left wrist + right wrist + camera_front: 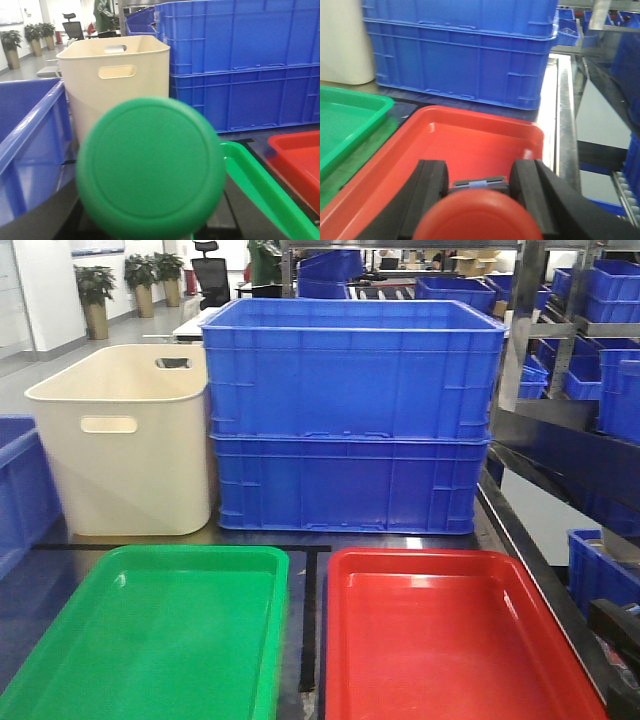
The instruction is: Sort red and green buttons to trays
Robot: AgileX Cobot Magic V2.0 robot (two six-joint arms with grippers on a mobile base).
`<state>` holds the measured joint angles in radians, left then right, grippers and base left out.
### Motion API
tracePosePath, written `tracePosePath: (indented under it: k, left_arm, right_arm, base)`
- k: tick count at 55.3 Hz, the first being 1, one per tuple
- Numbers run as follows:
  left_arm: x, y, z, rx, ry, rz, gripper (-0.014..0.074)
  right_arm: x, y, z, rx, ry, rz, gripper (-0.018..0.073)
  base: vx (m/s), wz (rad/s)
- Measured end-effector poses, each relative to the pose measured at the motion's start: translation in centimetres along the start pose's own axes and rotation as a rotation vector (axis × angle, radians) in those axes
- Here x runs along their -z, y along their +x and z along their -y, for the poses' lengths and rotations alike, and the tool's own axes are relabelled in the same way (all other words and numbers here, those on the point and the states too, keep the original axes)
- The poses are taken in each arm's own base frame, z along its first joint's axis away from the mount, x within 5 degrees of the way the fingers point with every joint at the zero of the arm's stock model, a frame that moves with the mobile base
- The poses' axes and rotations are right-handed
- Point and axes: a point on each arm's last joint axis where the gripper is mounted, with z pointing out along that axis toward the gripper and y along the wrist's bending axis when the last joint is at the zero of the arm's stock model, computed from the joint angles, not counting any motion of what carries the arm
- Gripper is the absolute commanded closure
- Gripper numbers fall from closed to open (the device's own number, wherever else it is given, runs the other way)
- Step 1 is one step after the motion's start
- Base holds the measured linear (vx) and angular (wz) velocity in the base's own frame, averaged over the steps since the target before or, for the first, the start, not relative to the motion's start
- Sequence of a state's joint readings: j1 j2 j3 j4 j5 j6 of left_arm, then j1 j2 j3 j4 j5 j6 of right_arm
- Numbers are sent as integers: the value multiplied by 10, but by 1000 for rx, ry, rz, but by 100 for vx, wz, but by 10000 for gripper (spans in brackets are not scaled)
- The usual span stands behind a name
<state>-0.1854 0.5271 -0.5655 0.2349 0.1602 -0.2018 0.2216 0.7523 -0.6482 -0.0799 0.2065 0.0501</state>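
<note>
A green button's cap (pixel 150 167) fills the left wrist view, facing the camera and held off the table. My left gripper (pixel 150 220) is shut on it, with its fingers hidden behind the cap. The green tray (pixel 265 185) lies just to the cap's right. In the right wrist view my right gripper (pixel 477 186) is shut on a red button (pixel 477 217): both black fingers (pixel 432 185) press the dark body. It hangs over the red tray (pixel 485 140). The front view shows the green tray (pixel 60 660) and red tray (pixel 345 640) side by side, both bare.
Two stacked blue crates (pixel 350 420) and a cream tub (pixel 125 440) stand behind the trays. Another blue crate (pixel 30 135) sits at the left. A metal rail (pixel 565 115) and shelving with blue bins (pixel 610 360) border the right side.
</note>
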Motion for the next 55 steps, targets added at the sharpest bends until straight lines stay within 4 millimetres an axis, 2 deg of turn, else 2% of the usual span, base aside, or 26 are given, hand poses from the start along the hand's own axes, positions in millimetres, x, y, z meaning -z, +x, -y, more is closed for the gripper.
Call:
tracePosePath:
  k: [55]
  left_arm:
    - [0,0,0,0,0,0,596]
  right_arm:
    - [0,0,0,0,0,0,568]
  base:
    - [7,-6]
